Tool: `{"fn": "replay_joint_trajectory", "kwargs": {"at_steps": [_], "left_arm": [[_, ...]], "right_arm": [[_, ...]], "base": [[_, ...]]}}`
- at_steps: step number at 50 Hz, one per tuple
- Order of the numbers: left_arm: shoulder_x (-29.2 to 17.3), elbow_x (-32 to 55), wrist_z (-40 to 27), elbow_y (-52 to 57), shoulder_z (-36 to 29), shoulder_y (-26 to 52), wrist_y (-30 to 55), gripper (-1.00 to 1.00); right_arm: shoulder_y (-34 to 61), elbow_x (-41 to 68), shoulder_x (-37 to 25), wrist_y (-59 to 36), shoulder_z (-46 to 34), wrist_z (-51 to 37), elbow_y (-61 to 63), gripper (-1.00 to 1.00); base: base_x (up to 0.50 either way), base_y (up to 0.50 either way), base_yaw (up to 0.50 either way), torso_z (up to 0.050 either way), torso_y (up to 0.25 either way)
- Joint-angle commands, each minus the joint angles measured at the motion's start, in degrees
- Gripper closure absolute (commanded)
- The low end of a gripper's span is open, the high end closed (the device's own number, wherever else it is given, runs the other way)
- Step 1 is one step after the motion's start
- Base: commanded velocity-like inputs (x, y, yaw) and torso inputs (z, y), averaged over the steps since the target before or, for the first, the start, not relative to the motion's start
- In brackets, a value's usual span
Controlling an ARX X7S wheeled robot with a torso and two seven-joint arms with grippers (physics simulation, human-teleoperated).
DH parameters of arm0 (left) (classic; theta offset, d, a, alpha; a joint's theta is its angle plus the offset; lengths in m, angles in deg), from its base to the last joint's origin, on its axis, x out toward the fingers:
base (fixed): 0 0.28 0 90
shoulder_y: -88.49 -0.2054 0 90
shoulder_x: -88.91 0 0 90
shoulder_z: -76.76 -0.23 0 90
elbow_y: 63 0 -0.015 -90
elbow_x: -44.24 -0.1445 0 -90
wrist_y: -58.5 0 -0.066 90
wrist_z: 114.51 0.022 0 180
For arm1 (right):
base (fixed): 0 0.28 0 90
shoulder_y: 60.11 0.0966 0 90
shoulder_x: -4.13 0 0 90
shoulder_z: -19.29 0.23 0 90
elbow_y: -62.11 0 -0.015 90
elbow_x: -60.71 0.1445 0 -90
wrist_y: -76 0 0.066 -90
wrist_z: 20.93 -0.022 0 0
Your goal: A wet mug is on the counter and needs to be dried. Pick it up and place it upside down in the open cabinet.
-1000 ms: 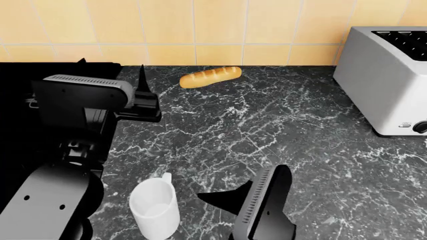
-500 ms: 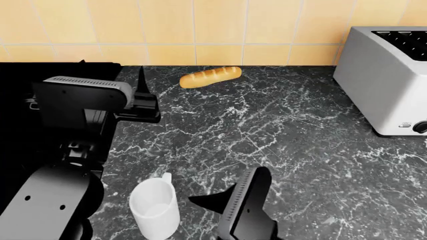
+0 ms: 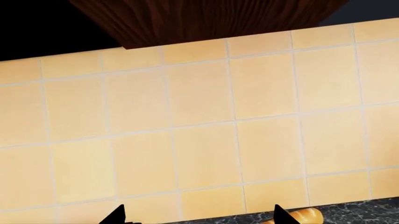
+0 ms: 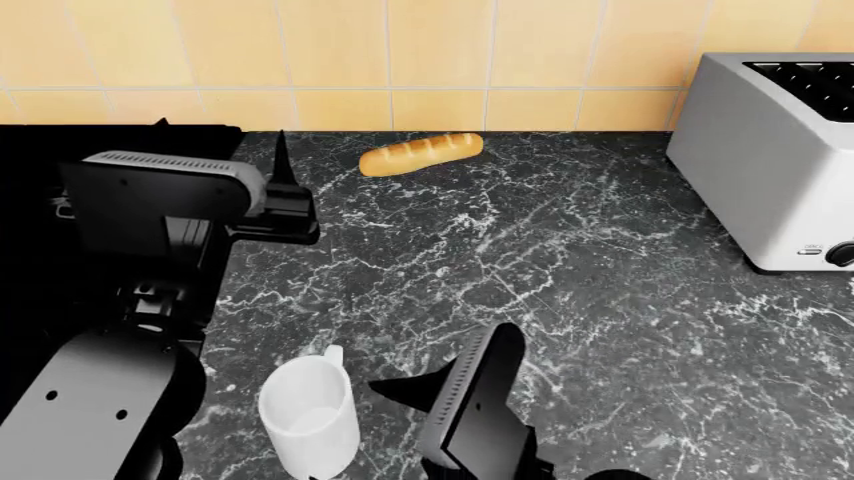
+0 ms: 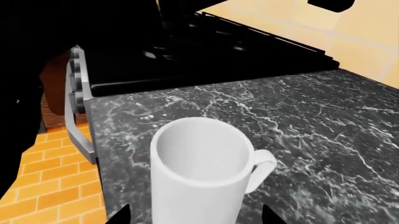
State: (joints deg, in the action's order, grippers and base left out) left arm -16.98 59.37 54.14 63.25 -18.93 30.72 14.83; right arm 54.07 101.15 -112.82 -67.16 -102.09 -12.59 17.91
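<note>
Mug (image 4: 308,418) standing upright at lower left of head frame, on counter (image 4: 561,260) near front edge. Right gripper (image 4: 400,392) closing in beside it, jaws spread, empty. Left gripper (image 3: 196,215) idling, also spread. Risk: fingertip nudging mug off edge, or snagging handle.

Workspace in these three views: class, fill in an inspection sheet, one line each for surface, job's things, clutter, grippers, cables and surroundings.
Surface: dark marble counter, bare in the middle.
Job's things: white mug upright near the front edge, opening up, handle toward the wall; no cabinet opening seen.
Clutter: bread roll by the wall; toaster at the right.
Grippers: right gripper open, fingertips either side of the mug, not touching; left gripper open, raised, facing the tiles.
Cables: nothing seen.
Surroundings: tan tiled wall; black stove left of the counter; dark wood above the tiles.
</note>
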Motion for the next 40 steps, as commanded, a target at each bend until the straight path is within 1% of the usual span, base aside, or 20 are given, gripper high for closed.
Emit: {"fn": "replay_joint_trajectory", "kwargs": {"at_steps": [1,40], "left_arm": [[-0.2,0.2,-0.1,-0.3,-0.1,-0.2,-0.5,-1.00],[-0.9,0.8,-0.6,-1.2,-0.2,-1.0,-2.2,-1.00]], "right_arm": [[0.1,-1.9,0.8,2.4,-1.6,0.8,-2.4,-1.00],[2.0,-4.3,3.9,7.3,-4.8,3.4,-9.9,-1.00]], "base": [[0.00,0.00,0.00,0.000,0.000],[0.00,0.00,0.00,0.000,0.000]]}}
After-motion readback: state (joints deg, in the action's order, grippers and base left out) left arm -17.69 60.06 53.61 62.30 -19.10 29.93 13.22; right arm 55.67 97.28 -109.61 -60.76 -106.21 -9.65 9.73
